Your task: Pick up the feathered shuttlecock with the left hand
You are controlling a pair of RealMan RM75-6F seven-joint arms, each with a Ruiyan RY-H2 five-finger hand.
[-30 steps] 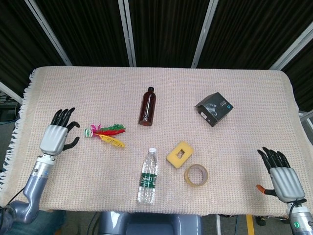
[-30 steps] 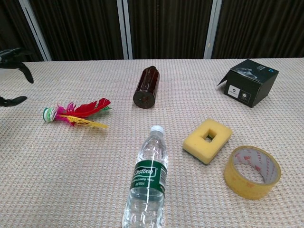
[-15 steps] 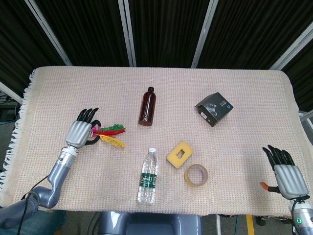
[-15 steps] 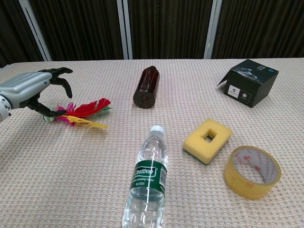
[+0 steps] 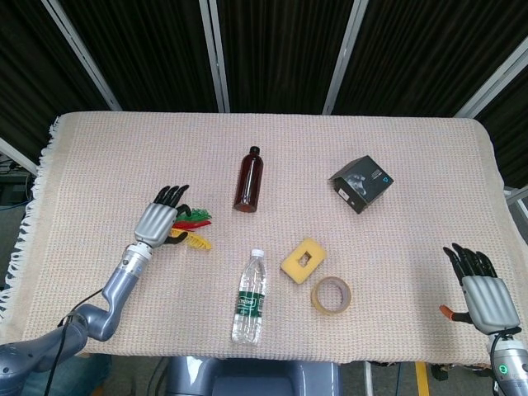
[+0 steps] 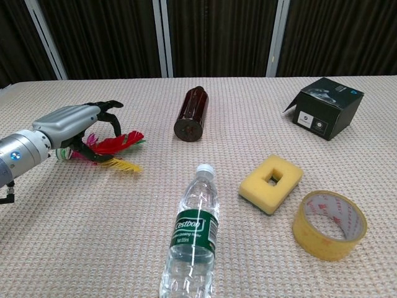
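Observation:
The feathered shuttlecock point(image 5: 194, 229) lies flat on the woven table cloth at the left, its red, green and yellow feathers point(image 6: 119, 144) pointing right. My left hand point(image 5: 158, 220) hovers right over its base end, and in the chest view the left hand point(image 6: 73, 123) arches its spread fingers over the base with the thumb low beside it. The base is mostly hidden under the hand. I cannot see the fingers closed on the shuttlecock. My right hand point(image 5: 481, 291) hovers over the table's near right corner, fingers spread and holding nothing.
A brown bottle point(image 5: 249, 179) lies beyond the shuttlecock to its right. A clear water bottle point(image 5: 249, 299) lies near the front edge. A yellow sponge point(image 5: 303, 258), a tape roll point(image 5: 331, 295) and a black box point(image 5: 360, 183) sit further right.
My left hand has travelled right from the table's left edge and now covers the shuttlecock's base. The right hand shifted slightly right and away from the front edge. The shuttlecock has barely shifted.

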